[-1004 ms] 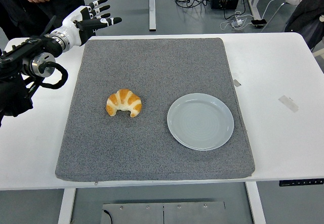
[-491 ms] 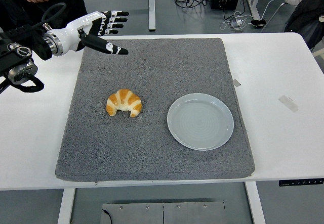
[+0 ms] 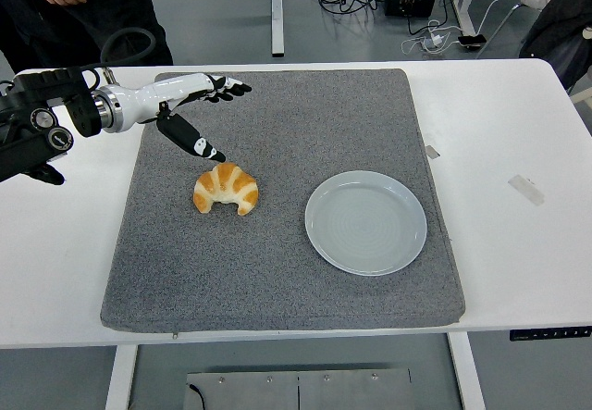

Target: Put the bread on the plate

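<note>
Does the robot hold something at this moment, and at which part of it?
Nothing is held. The left hand is open above the mat, its thumb pointing down toward the croissant, which lies free beside the plate.

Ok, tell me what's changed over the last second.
The left hand has swung from the mat's far left corner in toward the croissant, fingers spread, its thumb now angled down just above it. Nothing is grasped yet. Croissant, plate and grey mat have not moved.
</note>
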`<act>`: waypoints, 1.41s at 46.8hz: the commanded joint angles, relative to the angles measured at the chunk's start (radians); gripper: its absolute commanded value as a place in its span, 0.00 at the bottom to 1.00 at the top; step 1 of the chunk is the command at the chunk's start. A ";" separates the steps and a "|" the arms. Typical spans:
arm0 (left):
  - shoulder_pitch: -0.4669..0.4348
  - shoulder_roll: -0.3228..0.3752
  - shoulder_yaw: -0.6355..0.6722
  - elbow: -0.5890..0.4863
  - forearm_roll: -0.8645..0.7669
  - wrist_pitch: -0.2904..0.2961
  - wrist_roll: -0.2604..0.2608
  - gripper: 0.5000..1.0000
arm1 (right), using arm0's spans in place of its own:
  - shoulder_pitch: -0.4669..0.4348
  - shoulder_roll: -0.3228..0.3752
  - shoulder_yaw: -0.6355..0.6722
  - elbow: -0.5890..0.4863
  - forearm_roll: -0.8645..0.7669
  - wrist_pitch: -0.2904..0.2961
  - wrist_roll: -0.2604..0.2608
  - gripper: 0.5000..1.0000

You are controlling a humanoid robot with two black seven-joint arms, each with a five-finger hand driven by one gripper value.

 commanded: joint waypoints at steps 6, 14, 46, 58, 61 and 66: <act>0.009 0.003 0.002 -0.016 0.140 0.002 0.002 0.94 | 0.000 0.000 0.000 0.000 0.000 0.000 0.000 1.00; 0.009 0.001 0.061 -0.022 0.206 0.051 0.002 0.94 | 0.000 0.000 0.000 0.000 0.000 0.000 0.000 1.00; 0.079 -0.074 0.104 -0.006 0.276 0.153 0.000 0.94 | 0.000 0.000 0.000 0.000 0.000 0.000 0.000 1.00; 0.086 -0.083 0.106 0.017 0.278 0.163 0.000 0.94 | 0.000 0.000 0.000 0.000 0.000 0.000 0.000 1.00; 0.088 -0.085 0.106 0.019 0.279 0.169 -0.001 0.94 | 0.000 0.000 0.000 0.000 0.000 0.000 0.000 1.00; 0.092 -0.085 0.107 0.022 0.296 0.184 -0.001 0.94 | 0.000 0.000 0.000 0.000 0.000 0.000 0.000 1.00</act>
